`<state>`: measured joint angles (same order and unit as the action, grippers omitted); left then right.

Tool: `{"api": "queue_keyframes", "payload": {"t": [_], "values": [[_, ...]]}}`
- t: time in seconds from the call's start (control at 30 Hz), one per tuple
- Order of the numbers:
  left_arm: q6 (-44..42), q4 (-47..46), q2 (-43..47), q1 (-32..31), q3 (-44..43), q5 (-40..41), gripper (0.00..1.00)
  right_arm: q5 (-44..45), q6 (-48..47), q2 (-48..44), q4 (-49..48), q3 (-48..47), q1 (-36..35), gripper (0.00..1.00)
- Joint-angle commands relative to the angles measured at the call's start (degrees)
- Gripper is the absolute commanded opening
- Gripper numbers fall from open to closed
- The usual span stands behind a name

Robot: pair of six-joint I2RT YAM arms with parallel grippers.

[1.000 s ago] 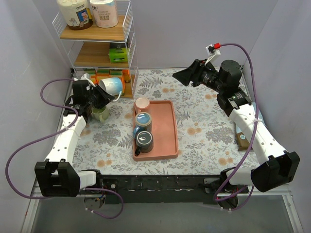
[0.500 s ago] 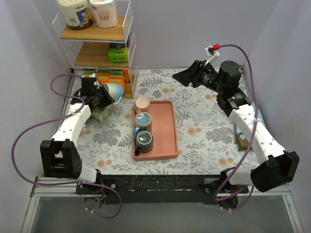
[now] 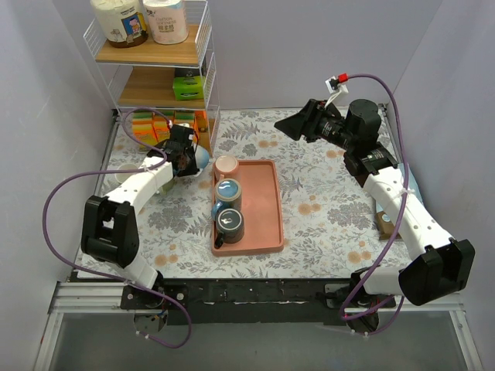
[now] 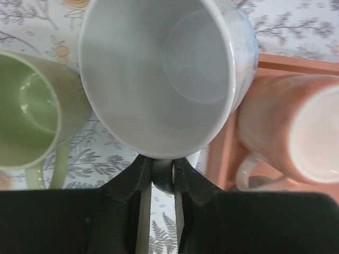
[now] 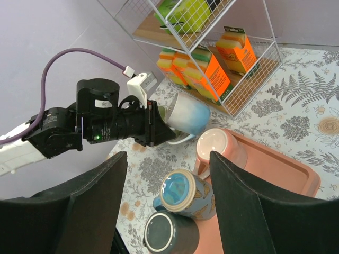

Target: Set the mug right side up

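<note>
Nine items are entered, largest first. A table (image 3: pixel 325 185) covered in a floral cloth is listed as the work surface. A wire shelf rack (image 3: pixel 151 77) is set at its far left corner and stocked with boxed sponges and tubs. A pink tray (image 3: pixel 263 209) is laid at the middle, and three mugs are stood along its left side: a pink mug (image 3: pixel 226 165), a blue mug (image 3: pixel 227 191) and a dark mug (image 3: pixel 230 222). The right gripper (image 3: pixel 282 124) is raised over the far right of the table, its jaws parted and nothing held. The left gripper (image 4: pixel 158 174) is clenched on the white-and-blue mug (image 4: pixel 159 74), which is carried on its side just beside the tray's far left corner, mouth turned towards the wrist and base towards the pink mug. Whether the table is touched cannot be told. A green mug (image 4: pixel 32 111) is noted close at its left. The held mug is judged to be glazed ceramic: rigid, fairly heavy, slick and liable to chip. The hold appears to be taken at the handle side below the rim, so a firm pinch is advised, with crowding neighbours considered.
</note>
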<state>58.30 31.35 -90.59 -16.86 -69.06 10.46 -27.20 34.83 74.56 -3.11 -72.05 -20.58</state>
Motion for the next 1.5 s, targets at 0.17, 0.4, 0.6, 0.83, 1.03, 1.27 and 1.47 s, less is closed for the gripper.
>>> {"api": "queue_keyframes", "payload": {"t": [0.17, 0.4, 0.6, 0.83, 1.03, 1.27, 1.47], "values": [[-3.28, -1.56, -1.25, -2.82, -0.46, 16.68, 0.00, -1.19, 0.50, -1.35, -2.77, 1.04, 0.89, 0.71], [-6.45, 0.46, -3.98, -7.22, -1.87, 23.28, 0.00, -1.63, 0.68, -1.18, -3.04, 1.30, 1.07, 0.71], [-6.10, 7.48, -6.53, -8.89, -3.80, 27.77, 0.00, -1.63, 0.77, -1.53, -3.13, 1.91, 1.51, 0.71], [-2.93, 15.66, -7.41, -9.15, -7.23, 30.14, 0.00, -2.24, 0.85, -1.35, -3.83, 2.44, 1.86, 0.71], [-4.34, 16.98, -11.10, -9.41, -10.83, 30.85, 0.00, -3.12, 1.56, -1.09, -4.62, 2.79, 2.03, 0.71], [-5.57, 15.14, -14.26, -10.21, -11.19, 31.20, 0.05, -3.12, 1.65, -1.97, -5.06, 3.85, 2.38, 0.71], [-5.22, 13.56, -15.15, -10.12, -10.13, 29.27, 0.14, -3.47, 1.73, -2.06, -5.41, 3.94, 2.56, 0.71]]}}
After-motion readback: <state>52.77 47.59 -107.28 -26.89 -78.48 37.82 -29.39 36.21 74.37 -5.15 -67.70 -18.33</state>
